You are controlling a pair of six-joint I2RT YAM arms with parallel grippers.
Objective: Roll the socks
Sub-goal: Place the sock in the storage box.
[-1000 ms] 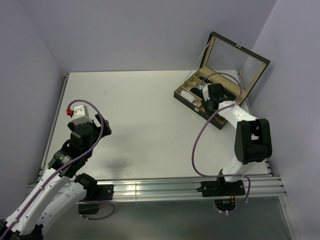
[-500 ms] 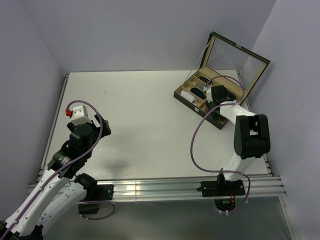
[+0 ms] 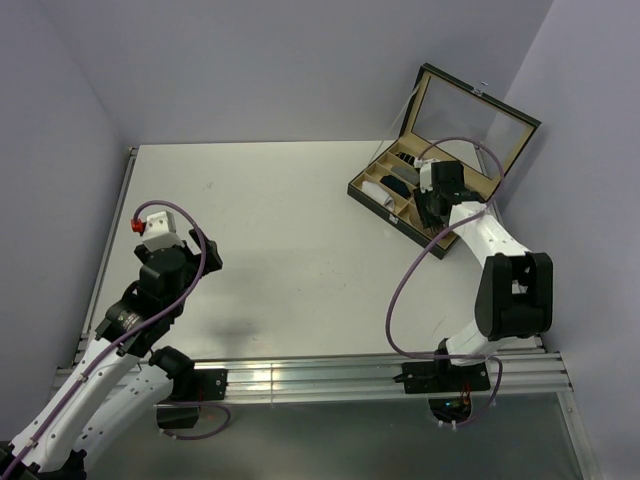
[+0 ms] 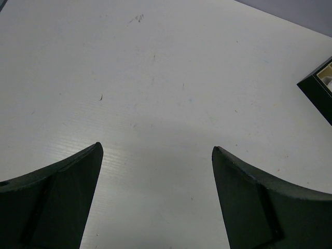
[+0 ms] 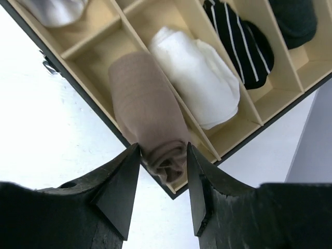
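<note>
My right gripper [image 5: 162, 147] is partly closed around the near end of a rolled tan-brown sock [image 5: 145, 98], one finger on each side of the roll. The roll hangs over the front compartment of an open box [image 5: 98, 39] and covers its dark front wall. A rolled white sock [image 5: 199, 83] lies in the compartment beside it. In the top view the right gripper [image 3: 428, 205] is over the box at the table's far right. My left gripper [image 4: 157, 148] is open over bare table at the near left, with nothing between its fingers.
The box [image 3: 372, 187] has cream dividers and a raised glass lid [image 3: 465, 120]. Other compartments hold a black roll with white stripes [image 5: 241, 44], a dark roll [image 5: 293, 18] and a pale grey one [image 5: 54, 10]. Walls stand close behind and to the right of the box.
The right wrist has shifted slightly up and to the right over the box, and its elbow has swung right. The left arm has not moved.
</note>
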